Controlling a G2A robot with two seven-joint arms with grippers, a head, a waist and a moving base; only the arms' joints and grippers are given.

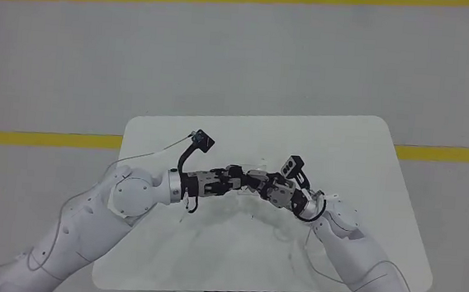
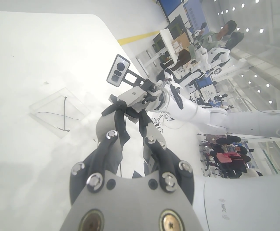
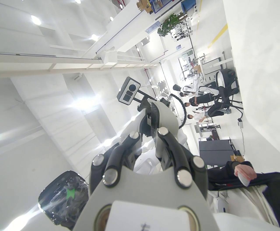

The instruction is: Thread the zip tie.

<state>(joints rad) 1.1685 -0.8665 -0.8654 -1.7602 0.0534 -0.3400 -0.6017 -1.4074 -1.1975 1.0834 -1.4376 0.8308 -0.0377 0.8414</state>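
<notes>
Two dark zip ties [image 2: 65, 109] in a shallow clear tray [image 2: 73, 105], crossed in an X, long axes close to square with one another, flat on the white table [image 1: 366, 156]. Judging by the left wrist view, tray on the tabletop roughly beneath the arms' meeting point, near the table's middle. Well below the tooling, touching neither arm.

Also a thin dark strand [image 2: 125, 122] up between the fingers [image 2: 119, 124] of the left gripper [image 2: 130, 111], running along them toward the palm. Possibly a third tie already lifted for threading. Too fine to call, with no head or slot to be made out.

Left gripper in from 8 o'clock in the top view, pointing toward 3 o'clock, parted, with bare table visible in the gap. Opposite, the right gripper [image 1: 256, 180], in from 4 o'clock and pointing toward 9 o'clock, nose to nose with its partner above the table. Cannot tell whether parted or closed: meeting point masked by black covers.

Cannot tell which step is in hand, threading or a handover. In either case, strand's long axis probably along the 9-to-3 line shared by both tools, and the coming move best kept along that line. Equally near for both arms, with no clear favourite for the tray ties either.
</notes>
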